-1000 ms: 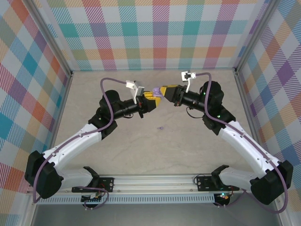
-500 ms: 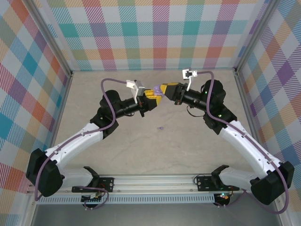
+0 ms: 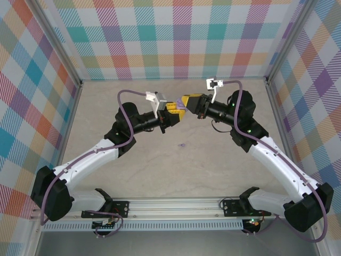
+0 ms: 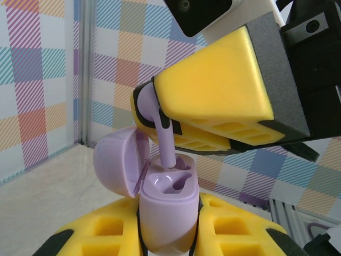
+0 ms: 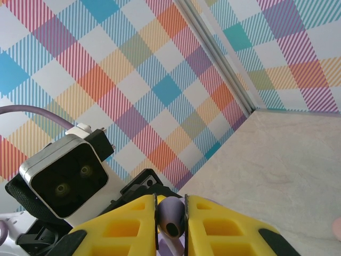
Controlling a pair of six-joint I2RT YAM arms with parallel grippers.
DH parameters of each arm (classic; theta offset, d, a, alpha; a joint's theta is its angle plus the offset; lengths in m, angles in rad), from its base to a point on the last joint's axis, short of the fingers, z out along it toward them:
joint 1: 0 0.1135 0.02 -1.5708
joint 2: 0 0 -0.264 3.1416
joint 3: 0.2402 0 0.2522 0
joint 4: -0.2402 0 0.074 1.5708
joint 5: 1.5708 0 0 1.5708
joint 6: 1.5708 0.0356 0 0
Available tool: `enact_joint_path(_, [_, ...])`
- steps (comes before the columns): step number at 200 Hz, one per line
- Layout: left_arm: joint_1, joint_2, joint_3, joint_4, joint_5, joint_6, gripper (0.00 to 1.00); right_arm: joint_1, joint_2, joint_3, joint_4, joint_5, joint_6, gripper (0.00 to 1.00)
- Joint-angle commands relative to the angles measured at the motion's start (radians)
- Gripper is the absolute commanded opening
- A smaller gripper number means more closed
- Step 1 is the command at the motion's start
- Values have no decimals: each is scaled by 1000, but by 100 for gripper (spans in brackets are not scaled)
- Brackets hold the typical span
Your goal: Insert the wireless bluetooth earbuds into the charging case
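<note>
Left hand (image 4: pixel 168 229) is nudging up to meet the right hand (image 4: pixel 154 120), gap's closing. Left's clamping the open lilac charging case (image 4: pixel 168 200), right's pinching a lilac earbud (image 4: pixel 165 143) just above it, stem dipping into the socket, but most of it's still out

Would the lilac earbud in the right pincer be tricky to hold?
Probably slippery: the earbud looks glossy and rounded. It may pivot, since the right pincer grips its bulb alone. Likely very light, being small beside the case.

A lab test cell: plaid walls (image 3: pixel 181 37), aluminium rail (image 3: pixel 176 204).
</note>
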Motion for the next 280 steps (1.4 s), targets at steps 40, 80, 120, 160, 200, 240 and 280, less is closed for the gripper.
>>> enact_joint_path(40, [-18, -39, -18, 58, -29, 14, 0, 5, -20, 17, 0, 23, -22, 17])
enact_joint_path(80, [-18, -42, -22, 72, -34, -8, 0, 5, -32, 13, -9, 38, -34, 17])
enact_joint_path(120, [-19, -42, -19, 81, -40, -32, 0, 5, -25, 12, -7, 27, -28, 17])
enact_joint_path(160, [-18, -45, -21, 96, -66, -54, 0, 5, -24, 8, -8, 22, -27, 17])
enact_joint_path(200, [-19, -38, -18, 118, -79, -84, 0, 5, -24, 7, -11, 17, -25, 17])
enact_joint_path(240, [-18, -39, -17, 120, -84, -86, 0, 5, -23, 3, -27, 21, -33, 18])
enact_joint_path(280, [-19, -47, -13, 95, -57, -71, 0, 5, -18, 26, -103, 30, -78, 20])
